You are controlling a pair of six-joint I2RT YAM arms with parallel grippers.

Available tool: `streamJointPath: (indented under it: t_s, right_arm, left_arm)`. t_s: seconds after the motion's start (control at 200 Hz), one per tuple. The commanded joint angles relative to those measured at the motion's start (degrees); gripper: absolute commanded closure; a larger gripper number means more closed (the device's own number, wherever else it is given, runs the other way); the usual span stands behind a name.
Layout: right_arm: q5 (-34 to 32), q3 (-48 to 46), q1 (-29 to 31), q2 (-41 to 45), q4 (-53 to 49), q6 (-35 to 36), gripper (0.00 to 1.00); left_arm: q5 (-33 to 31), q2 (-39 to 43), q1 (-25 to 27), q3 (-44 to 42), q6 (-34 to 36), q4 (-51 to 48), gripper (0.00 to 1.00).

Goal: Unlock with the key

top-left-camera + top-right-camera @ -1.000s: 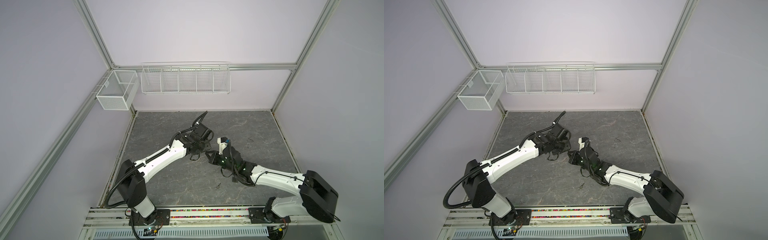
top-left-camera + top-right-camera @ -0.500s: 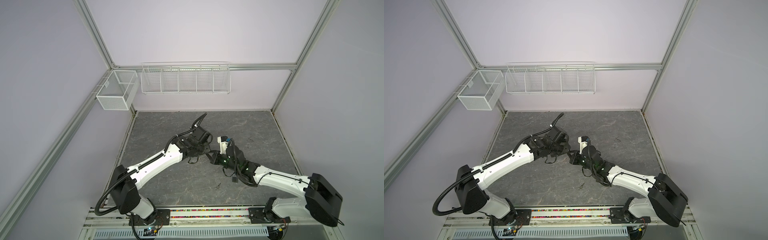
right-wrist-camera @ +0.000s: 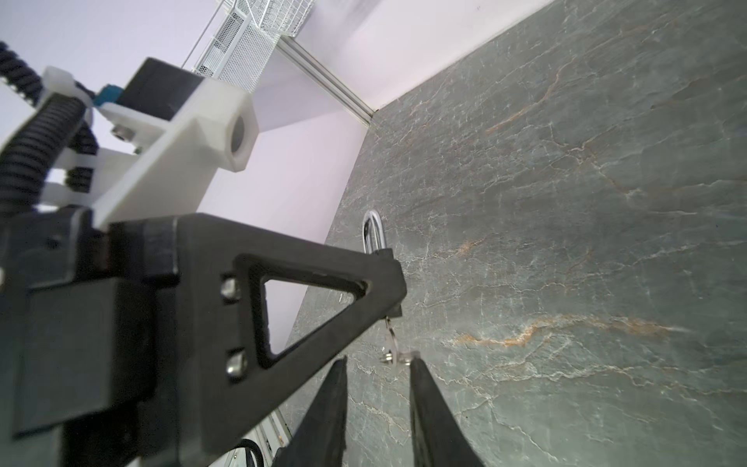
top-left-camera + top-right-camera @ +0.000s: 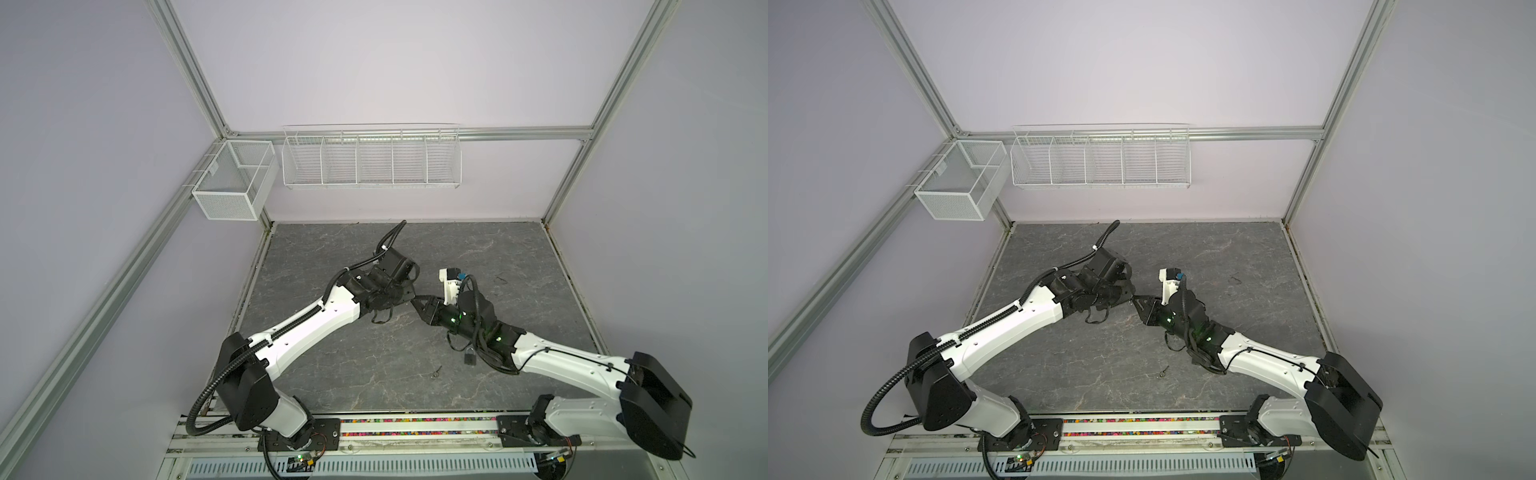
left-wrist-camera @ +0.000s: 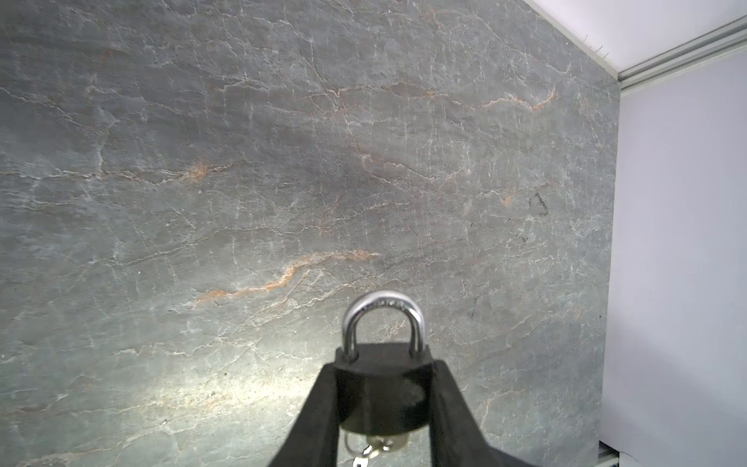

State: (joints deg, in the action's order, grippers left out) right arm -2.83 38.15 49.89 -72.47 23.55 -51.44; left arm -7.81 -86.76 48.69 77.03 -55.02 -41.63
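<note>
1. Black padlock (image 5: 382, 388) body is pinched between the left hand (image 5: 384, 364) fingers and held above mid-bench (image 5: 202, 161).
2. Both legs of the silver shackle (image 5: 382, 301) are seated in the body.
3. Key (image 3: 391, 341) is inserted in the underside.
4. Right hand (image 3: 378, 360) is spread; the key head sits at one fingertip.

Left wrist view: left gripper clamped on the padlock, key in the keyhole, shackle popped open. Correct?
One thing is off: the shackle is not popped open. The left wrist view shows both its legs seated in the body of the padlock. The rest stands: the left gripper is clamped on the padlock, and the key is in the keyhole.
</note>
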Motion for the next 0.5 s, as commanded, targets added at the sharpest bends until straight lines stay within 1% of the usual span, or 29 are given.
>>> streamJointPath:
  t_s: [0.0, 0.145, 0.23, 0.35, 0.405, 0.5]
  right_arm:
    - [-0.8, -0.8, 0.1, 0.2, 1.6, -0.1, 0.76]
    - [0.5, 0.2, -0.1, -1.8, 2.7, -0.2, 0.78]
    - [1.8, 0.5, -0.4, -2.9, 4.4, -1.0, 0.82]
    - [3.4, 1.3, -0.4, -4.5, 5.7, -1.2, 0.83]
    - [3.6, 1.5, -0.4, -4.4, 5.8, -1.0, 0.85]
    - [3.4, 1.5, -0.4, -3.6, 5.7, -0.7, 0.85]
  left_arm:
    - [-1.6, 1.8, -0.4, 2.2, 0.5, 0.7, 1.0]
    - [-0.4, 2.4, -0.4, 1.9, -0.1, 1.5, 1.0]
    - [-0.3, 3.0, -0.3, 1.7, 0.0, 1.3, 1.0]
    - [0.2, 3.4, -0.3, 1.2, 0.1, 1.7, 1.0]
    - [0.3, 3.4, -0.3, 1.1, 0.0, 1.7, 1.0]
    - [0.2, 3.4, -0.3, 0.9, 0.3, 1.7, 1.0]
